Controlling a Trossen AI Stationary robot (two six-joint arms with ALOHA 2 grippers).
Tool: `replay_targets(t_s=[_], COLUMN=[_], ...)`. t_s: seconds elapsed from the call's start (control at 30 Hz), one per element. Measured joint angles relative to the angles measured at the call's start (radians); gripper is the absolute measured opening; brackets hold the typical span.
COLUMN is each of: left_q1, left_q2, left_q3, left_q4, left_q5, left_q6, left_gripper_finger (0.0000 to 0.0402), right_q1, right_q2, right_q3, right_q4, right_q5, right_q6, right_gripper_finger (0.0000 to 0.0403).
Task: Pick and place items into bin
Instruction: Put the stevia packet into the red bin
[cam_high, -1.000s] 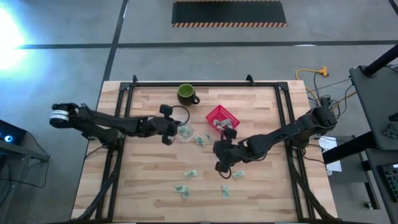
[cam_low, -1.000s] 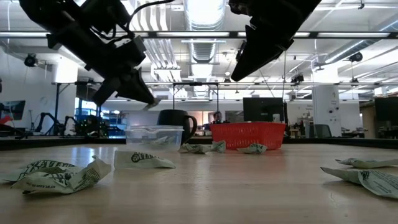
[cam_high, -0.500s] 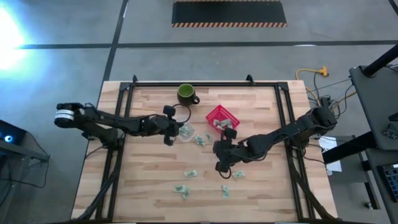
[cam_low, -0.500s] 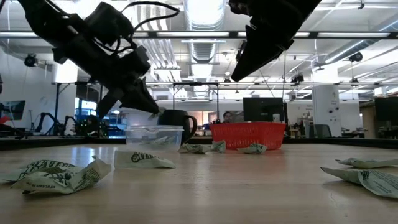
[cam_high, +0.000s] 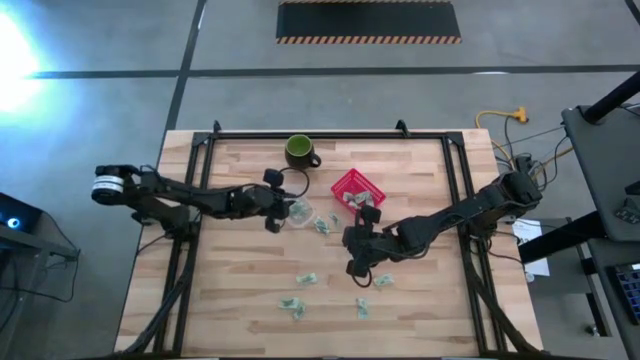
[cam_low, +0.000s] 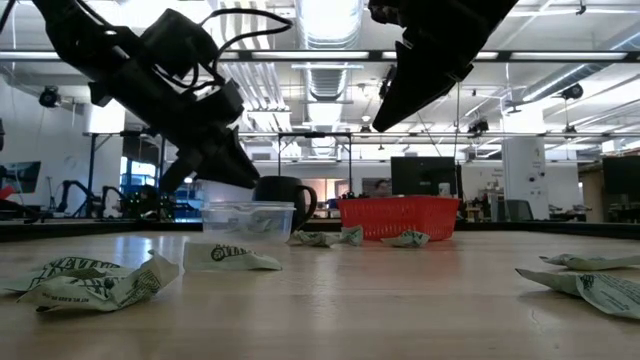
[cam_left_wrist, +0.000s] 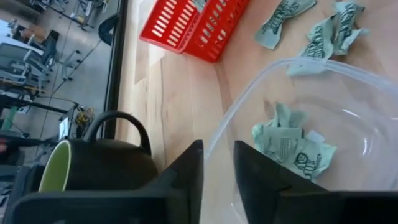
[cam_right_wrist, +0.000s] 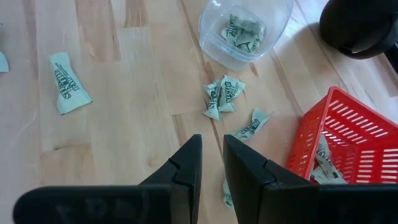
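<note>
Several pale green-and-white crumpled wrappers lie on the wooden table: a cluster by the containers, others nearer the near edge. A clear plastic tub holds one wrapper. My left gripper hovers partly open just above the tub's left rim, with nothing between its fingers. My right gripper hangs shut and empty high over the table's middle.
A red slatted basket with wrappers inside stands right of the tub. A dark green mug sits toward the far edge. More wrappers lie at the near right. Bare wood lies left of the near wrappers.
My left gripper has moved toward the table's right and down, closing in on the clear tub's rim. My right arm has kept still, and the wrappers lie where they were.
</note>
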Motion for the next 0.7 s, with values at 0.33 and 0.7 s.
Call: replay_targets(t_s=[0.33,0.7], left_q1=[-0.029,-0.138], left_q2=[-0.056,-0.288], left_q3=[0.005,-0.005], left_q4=[-0.073,-0.342], left_q5=[-0.077,-0.158], left_q6=[-0.036,-0.163], left_gripper_finger=[0.01,0.01], right_q1=[0.027,0.167], right_q2=[0.003,0.005], right_q3=[-0.013,-0.081], right_q4=[0.003,0.021], right_q5=[-0.079,-0.103], right_q6=[-0.004,0.162], right_gripper_finger=[0.0057,0.0057])
